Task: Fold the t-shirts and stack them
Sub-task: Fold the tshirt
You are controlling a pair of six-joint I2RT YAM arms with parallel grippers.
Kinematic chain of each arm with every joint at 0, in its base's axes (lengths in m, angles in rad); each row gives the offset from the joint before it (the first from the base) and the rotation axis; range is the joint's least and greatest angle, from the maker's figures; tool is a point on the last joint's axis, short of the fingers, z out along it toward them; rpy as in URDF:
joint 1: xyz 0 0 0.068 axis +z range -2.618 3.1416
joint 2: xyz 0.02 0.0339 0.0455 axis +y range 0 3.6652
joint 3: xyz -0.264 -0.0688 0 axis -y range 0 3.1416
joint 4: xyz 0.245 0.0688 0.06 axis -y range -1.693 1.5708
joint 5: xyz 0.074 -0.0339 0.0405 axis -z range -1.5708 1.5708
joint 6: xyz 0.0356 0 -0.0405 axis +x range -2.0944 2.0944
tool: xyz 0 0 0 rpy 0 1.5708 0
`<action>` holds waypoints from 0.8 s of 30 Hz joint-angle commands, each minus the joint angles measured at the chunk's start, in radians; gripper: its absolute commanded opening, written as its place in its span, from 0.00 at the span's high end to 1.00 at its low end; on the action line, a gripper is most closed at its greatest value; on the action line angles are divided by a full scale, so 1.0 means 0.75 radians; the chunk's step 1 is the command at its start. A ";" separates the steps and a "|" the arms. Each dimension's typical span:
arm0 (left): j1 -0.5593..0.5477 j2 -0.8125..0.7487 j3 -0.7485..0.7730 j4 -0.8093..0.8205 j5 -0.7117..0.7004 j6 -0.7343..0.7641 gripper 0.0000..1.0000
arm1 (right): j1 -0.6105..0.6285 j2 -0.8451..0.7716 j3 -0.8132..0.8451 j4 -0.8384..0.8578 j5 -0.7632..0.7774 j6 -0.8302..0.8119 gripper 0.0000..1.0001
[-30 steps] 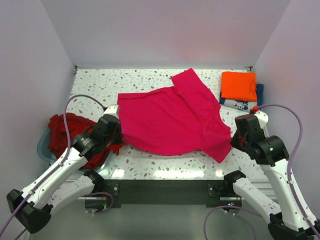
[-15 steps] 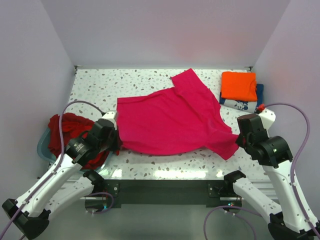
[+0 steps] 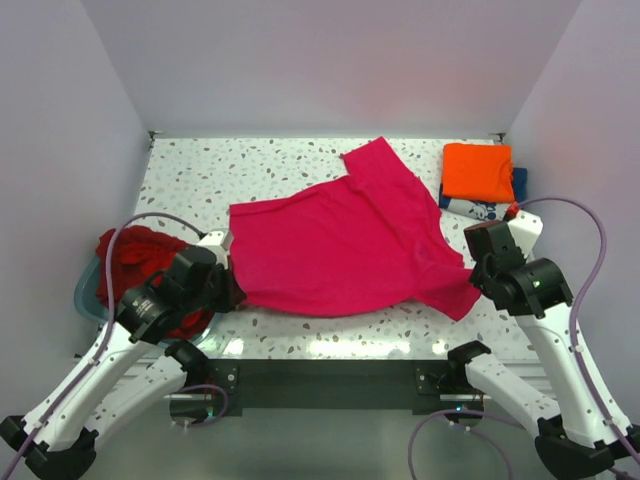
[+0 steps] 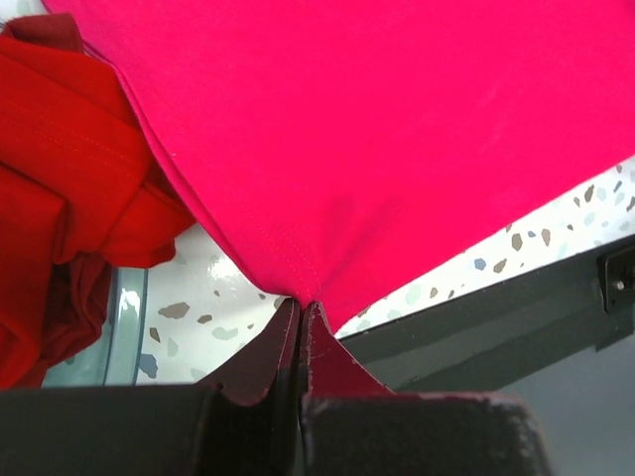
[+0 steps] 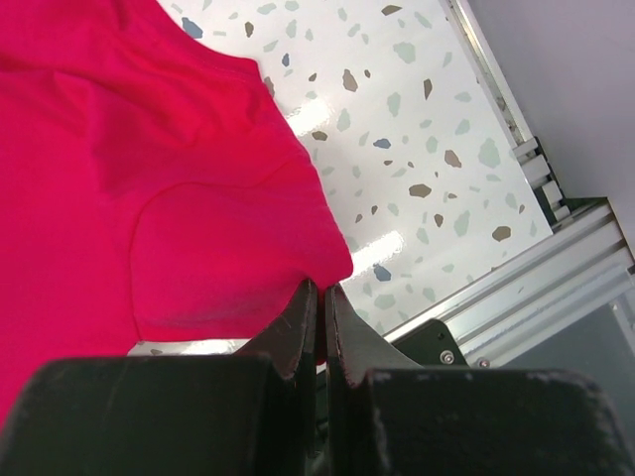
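At the far left, a pale blue plastic tub (image 3: 84, 295) sits at the bench's (image 3: 190, 170) left edge, with crumpled dark red t-shirts (image 3: 130, 262) heaped in it and spilling over its rim. Just beside it, the left jaws are pressed together on the near-left hem of the magenta-pink t-shirt (image 3: 335, 245), the cloth puckering where it enters them. That shirt lies spread across the middle of the speckled bench, one sleeve reaching toward the far edge, its near hem close to the bench's front edge. At its near-right corner the right jaws are clamped on the tip of the other sleeve, well above the right side of the bench. In the far right corner a folded orange t-shirt (image 3: 478, 170) rests on top of a navy blue t-shirt with white print (image 3: 476, 208).
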 commanded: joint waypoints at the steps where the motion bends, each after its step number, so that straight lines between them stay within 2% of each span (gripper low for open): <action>1: 0.009 -0.036 0.080 -0.051 0.079 0.000 1.00 | -0.001 0.001 0.028 -0.095 0.074 -0.004 1.00; 7: 0.009 -0.091 0.111 -0.110 0.128 -0.023 1.00 | -0.001 0.011 0.022 -0.093 0.066 -0.006 1.00; 12: 0.009 -0.130 0.054 -0.090 0.132 -0.041 1.00 | -0.001 0.046 0.026 -0.070 0.023 -0.033 1.00; 19: 0.011 -0.038 0.015 0.039 0.098 -0.029 1.00 | -0.001 0.236 0.048 0.101 -0.083 -0.149 1.00; 24: 0.011 0.122 0.029 0.149 0.053 -0.005 1.00 | -0.005 0.450 0.105 0.194 -0.106 -0.215 1.00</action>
